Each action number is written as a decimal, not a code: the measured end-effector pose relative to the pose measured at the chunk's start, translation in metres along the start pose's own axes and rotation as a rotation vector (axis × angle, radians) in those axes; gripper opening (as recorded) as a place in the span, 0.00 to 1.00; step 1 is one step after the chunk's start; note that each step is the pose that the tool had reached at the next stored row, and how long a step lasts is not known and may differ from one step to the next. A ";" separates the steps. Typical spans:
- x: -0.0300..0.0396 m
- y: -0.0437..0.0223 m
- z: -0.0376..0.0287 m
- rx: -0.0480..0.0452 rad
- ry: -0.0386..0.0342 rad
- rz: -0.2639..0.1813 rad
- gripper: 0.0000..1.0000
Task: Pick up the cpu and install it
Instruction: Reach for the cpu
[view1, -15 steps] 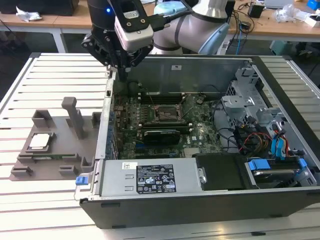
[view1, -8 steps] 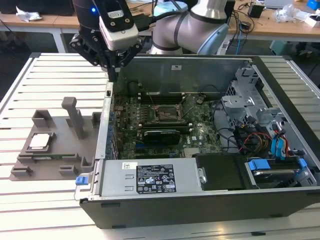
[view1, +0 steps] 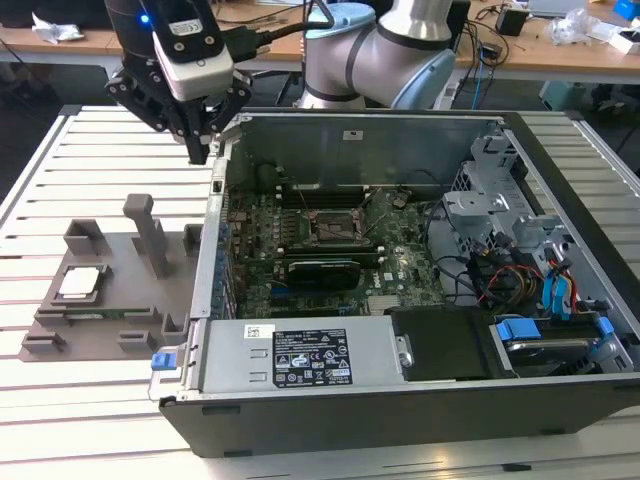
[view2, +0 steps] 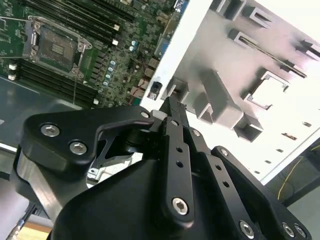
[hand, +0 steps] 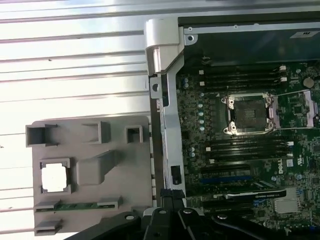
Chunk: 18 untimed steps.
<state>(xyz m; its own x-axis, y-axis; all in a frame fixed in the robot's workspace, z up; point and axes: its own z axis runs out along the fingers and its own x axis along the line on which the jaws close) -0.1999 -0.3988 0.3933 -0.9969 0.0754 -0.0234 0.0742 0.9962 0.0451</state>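
Hanging by the wall of the open computer case (view1: 400, 150), the gripper (view1: 199, 153) is seen with its fingers pressed together and nothing held. The cpu (view1: 82, 282) is laid flat in a grey tray (view1: 120, 268) on the table (view1: 90, 165), at about 8 o'clock from the gripper in the exterior view.

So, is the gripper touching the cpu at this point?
Apart. In the exterior view the gripper hangs beside the case's corner, while the cpu lies in the grey tray, well clear of it.
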 end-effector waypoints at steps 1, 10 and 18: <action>0.0015 -0.0001 0.0000 0.0000 0.0000 0.000 0.11; 0.0239 -0.0018 -0.0007 0.0000 0.0000 0.000 0.11; 0.0419 -0.0031 -0.0011 -0.0001 0.0000 0.000 0.11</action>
<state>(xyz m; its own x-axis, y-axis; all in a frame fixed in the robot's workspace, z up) -0.2419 -0.3989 0.3932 -0.9969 0.0753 -0.0234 0.0742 0.9962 0.0452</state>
